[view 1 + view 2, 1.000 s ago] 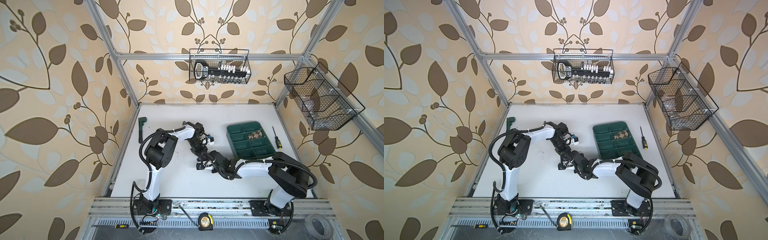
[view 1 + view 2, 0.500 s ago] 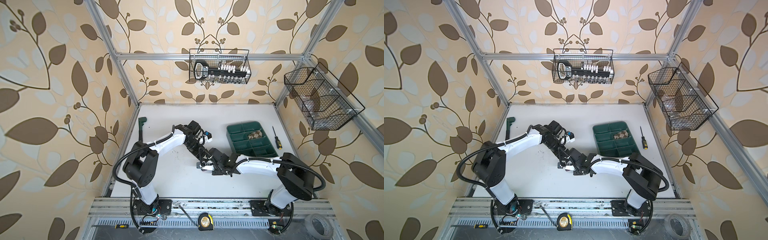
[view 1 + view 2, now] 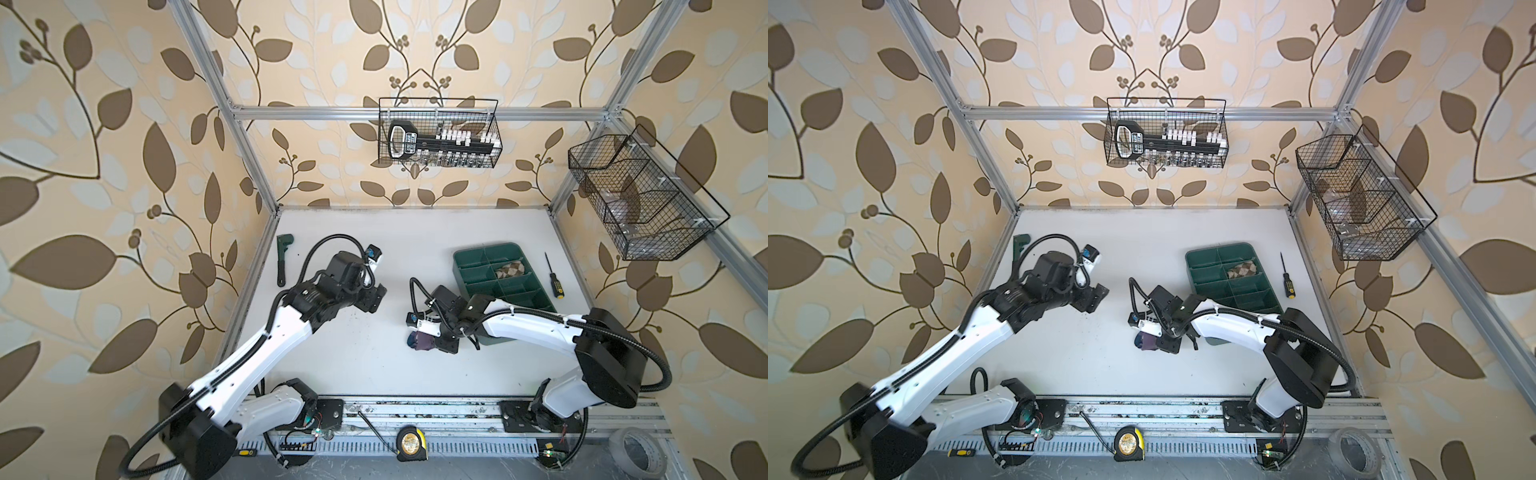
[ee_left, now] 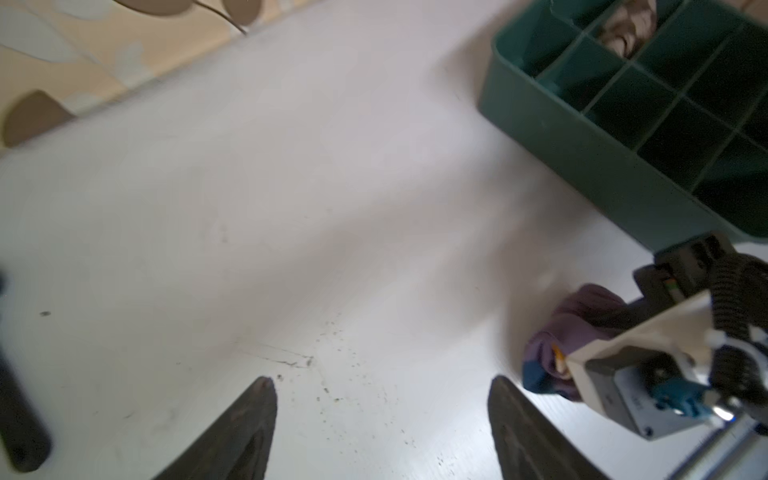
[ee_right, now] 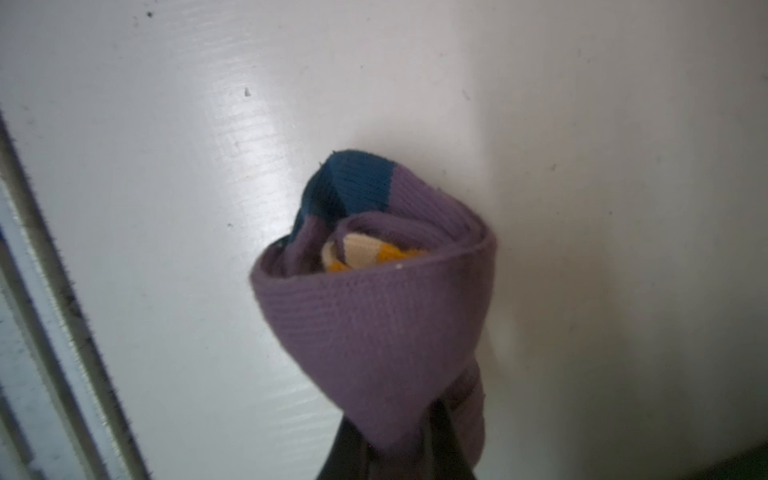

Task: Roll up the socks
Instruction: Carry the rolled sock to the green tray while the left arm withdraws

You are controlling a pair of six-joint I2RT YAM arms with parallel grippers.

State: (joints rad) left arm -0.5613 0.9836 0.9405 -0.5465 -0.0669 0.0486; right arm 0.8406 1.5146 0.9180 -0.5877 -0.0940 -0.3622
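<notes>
**Item.** The purple sock (image 5: 374,316) is sitting as a tight roll. Its navy end is poking out at the back, and a scrap of yellow and cream is showing at the core. The right claw (image 5: 395,451) is clamping the roll by its near edge, with the fingers pinched together on the fabric.

**Position.** In both top views the purple sock (image 3: 419,341) is lying low at the white surface (image 3: 365,374), near the green tray (image 3: 473,275) and on the robot's side of it. Whether it is resting on the surface or hanging just clear of it cannot be told. The patterned tan sock (image 3: 510,269) is already lying bundled in one compartment toward the far end of the tray.

**Change noted.** A second ago the left claw (image 3: 372,297) was nearly closed and working right beside the right claw at the sock. It is now standing well apart from the roll, off to the left. The left wrist view is showing its fingers (image 4: 257,415) spread wide, with only bare surface between them.

**Assessment.** The left claw is letting go because the rolling of this sock looks finished, which is leaving the right claw as sole keeper of the roll. The remaining step is probably carrying it to a free compartment of the tray.

**Risk.** With a single pinch on one edge, the outer wrap may be loosening in transit.
</notes>
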